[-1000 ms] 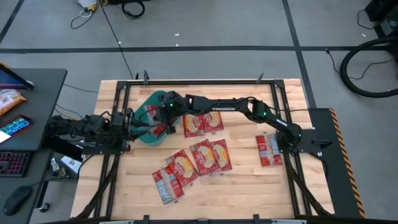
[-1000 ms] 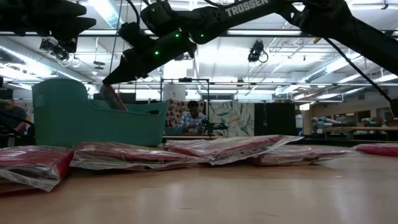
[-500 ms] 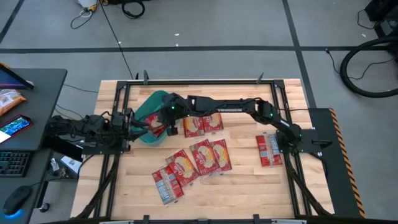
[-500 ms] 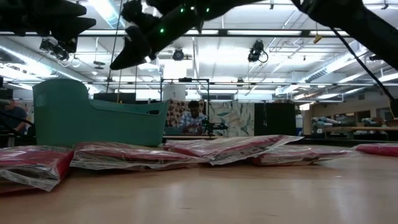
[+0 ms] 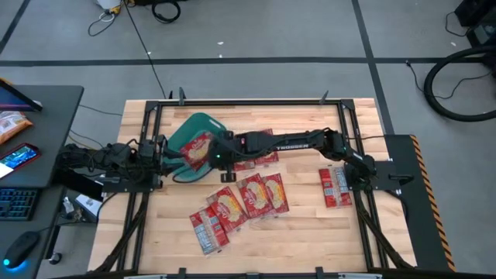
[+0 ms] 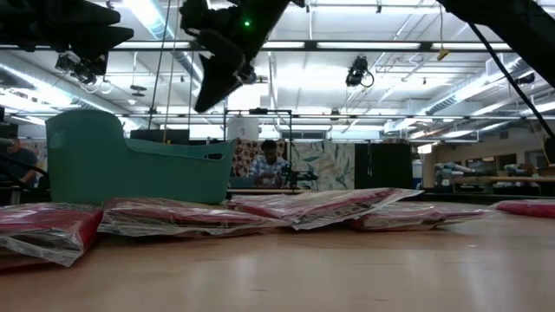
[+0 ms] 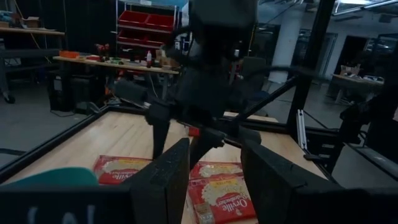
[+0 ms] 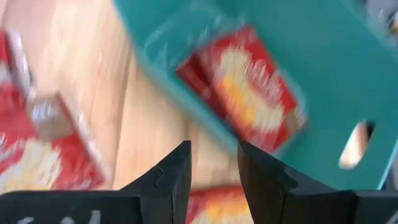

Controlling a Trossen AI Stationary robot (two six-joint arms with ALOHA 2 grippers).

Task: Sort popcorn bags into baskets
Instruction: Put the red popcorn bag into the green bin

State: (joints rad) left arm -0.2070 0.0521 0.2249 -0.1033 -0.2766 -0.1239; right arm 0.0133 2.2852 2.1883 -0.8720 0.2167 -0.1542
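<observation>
right pincer (image 5: 225, 175) withdrawn from basket (image 5: 180, 133) | bag (image 5: 197, 149) inside | apparently empty

Bare table (image 5: 310, 221) right of the packets (image 5: 246, 198)

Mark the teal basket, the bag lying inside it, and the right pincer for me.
teal basket (image 5: 183, 127), high view, on its bare floor near the far rim.
popcorn bag in the basket (image 5: 198, 148), high view, on its yellow-cream picture.
right pincer (image 5: 225, 173), high view, between its fingertips, above the table just beside the basket.
</observation>
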